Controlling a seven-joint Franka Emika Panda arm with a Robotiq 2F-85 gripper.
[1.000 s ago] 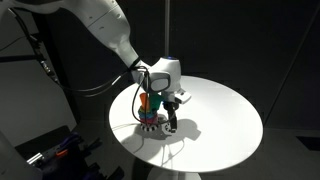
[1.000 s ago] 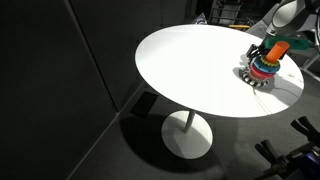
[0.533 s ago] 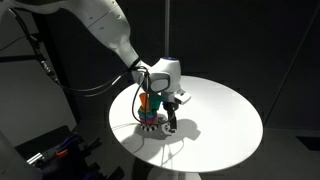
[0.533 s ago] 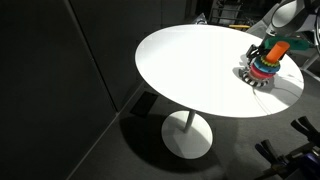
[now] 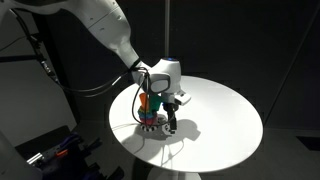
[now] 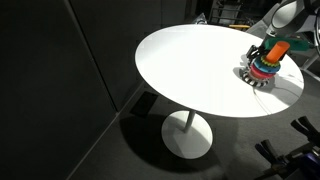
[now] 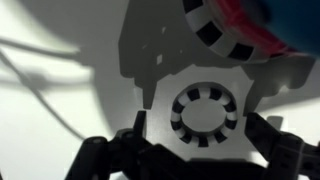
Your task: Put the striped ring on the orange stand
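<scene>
- The gripper [image 5: 171,122] hangs low over the round white table [image 6: 190,70], at centre frame in an exterior view. Its tips point down just beside a stacking toy.
- In the wrist view the striped ring [image 7: 205,94] lies flat on the tabletop at centre frame. Dark fingers [image 7: 140,135] stand on either side of it and clear of its rim, so the pincer is released and grasps nothing.
- The jaws straddle the ring, apparently lined up to pinch across it. The pickup looks not yet made.
- The orange stand [image 6: 277,50] rises upright out of the coloured rings at the right edge of an exterior view. Its top appears bare, which would let the ring drop over it.
- The toy's wider striped base [image 7: 228,35] and red ring [image 7: 255,12] fill the upper right of the wrist view, near the small ring but apart from it.
- Only the wrist view shows the ring and the spread of the fingers clearly; in one exterior view the ring is small but visible, in the other it is hard to make out.
- The exterior views alone show the peg and the white arm [image 5: 105,30] coming in from upper left in one and upper right in the other; the wrist view cuts the peg off.
</scene>
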